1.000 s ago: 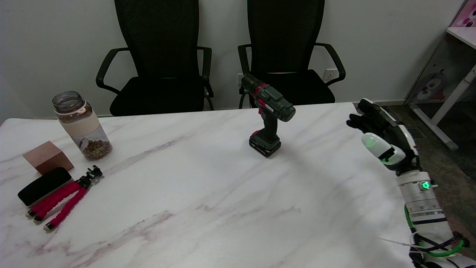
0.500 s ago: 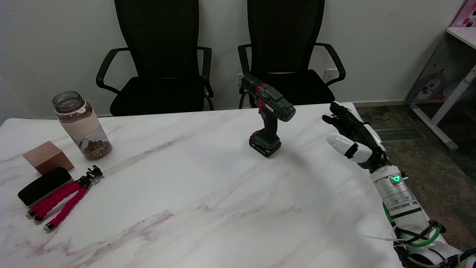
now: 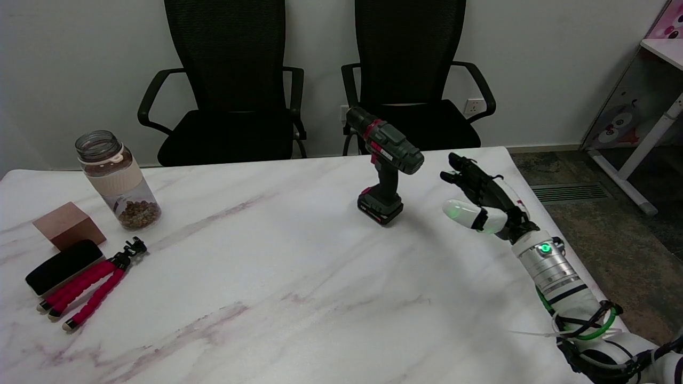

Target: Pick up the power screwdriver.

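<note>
Place: I'm in an office.
Proof, 12 o'clock: two black mesh chairs (image 3: 229,80) behind my marble table (image 3: 267,277); wall socket (image 3: 471,106).

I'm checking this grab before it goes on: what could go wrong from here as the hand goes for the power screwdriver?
1. The power screwdriver stands upright on its small battery base, its heavy top leaning. A sideways nudge from the open right hand could tip it over.
2. It stands near the far edge of the table, so a push might slide it toward the chairs.
3. Fingers closing on the sloped top instead of the handle could slip.
</note>
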